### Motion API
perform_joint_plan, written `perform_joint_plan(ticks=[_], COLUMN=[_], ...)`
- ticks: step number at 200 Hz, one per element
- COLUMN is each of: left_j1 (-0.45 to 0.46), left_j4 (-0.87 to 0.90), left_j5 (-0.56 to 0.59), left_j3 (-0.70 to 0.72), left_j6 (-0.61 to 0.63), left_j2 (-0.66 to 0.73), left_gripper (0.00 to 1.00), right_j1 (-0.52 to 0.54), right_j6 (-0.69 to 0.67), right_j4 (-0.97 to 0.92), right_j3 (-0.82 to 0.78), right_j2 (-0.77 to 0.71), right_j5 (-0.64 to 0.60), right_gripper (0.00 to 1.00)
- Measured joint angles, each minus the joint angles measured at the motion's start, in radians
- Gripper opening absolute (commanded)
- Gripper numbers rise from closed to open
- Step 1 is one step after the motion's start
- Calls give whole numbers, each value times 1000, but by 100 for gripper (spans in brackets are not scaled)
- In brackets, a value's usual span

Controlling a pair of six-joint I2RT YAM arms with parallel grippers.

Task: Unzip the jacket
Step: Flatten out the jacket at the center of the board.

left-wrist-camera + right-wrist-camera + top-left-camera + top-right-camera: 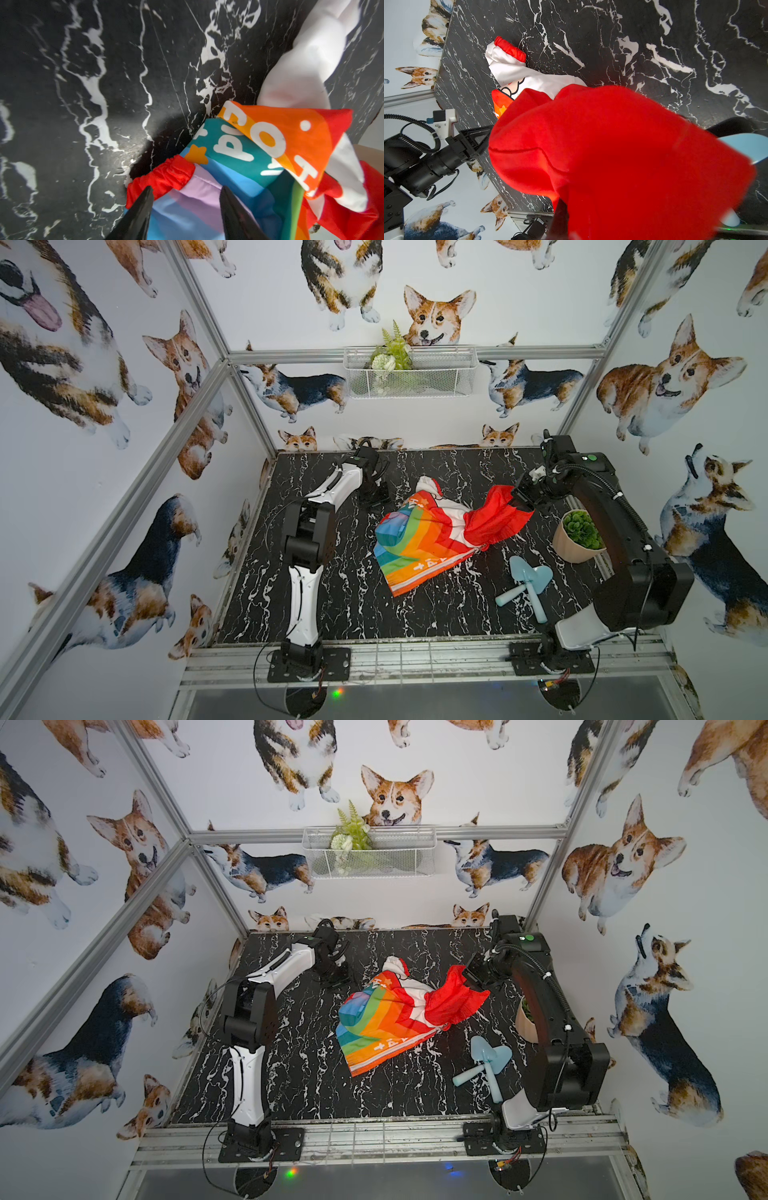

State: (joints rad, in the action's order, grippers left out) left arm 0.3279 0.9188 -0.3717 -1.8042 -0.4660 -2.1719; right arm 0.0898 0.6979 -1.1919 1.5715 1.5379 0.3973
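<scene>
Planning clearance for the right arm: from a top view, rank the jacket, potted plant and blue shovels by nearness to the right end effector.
1. jacket: red hood gripped by the right end effector.
2. potted plant: just beside it, on the right.
3. blue shovels: farther, toward the front edge.

The black marbled bench carries a crumpled jacket near its middle. A potted plant and two blue shovels sit to its right.
</scene>
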Motion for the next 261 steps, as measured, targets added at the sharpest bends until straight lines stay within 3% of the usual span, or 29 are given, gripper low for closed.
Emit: perform_joint_plan(ticks=[47, 67, 111, 150, 261], left_j1=[37, 37, 42, 45, -11], left_j4=[23, 32, 48, 74, 210], left_j5=[27, 38, 45, 64, 210], left_j3=[2, 2, 2, -14, -171], left_j6=[11, 11, 17, 14, -32], left_j2=[-43, -55, -67, -61, 219], left_gripper=[57, 53, 18, 0, 0], right_j1=[0, 0, 0, 0, 0], right_j6=[-16, -19, -19, -19, -14], right_j4=[-14, -18, -24, -24, -19], right_j3=[11, 11, 11, 11, 113], right_j2=[8, 8, 5, 2, 7], right_j5=[5, 7, 8, 7, -13], right_gripper=[0, 0, 0, 0, 0])
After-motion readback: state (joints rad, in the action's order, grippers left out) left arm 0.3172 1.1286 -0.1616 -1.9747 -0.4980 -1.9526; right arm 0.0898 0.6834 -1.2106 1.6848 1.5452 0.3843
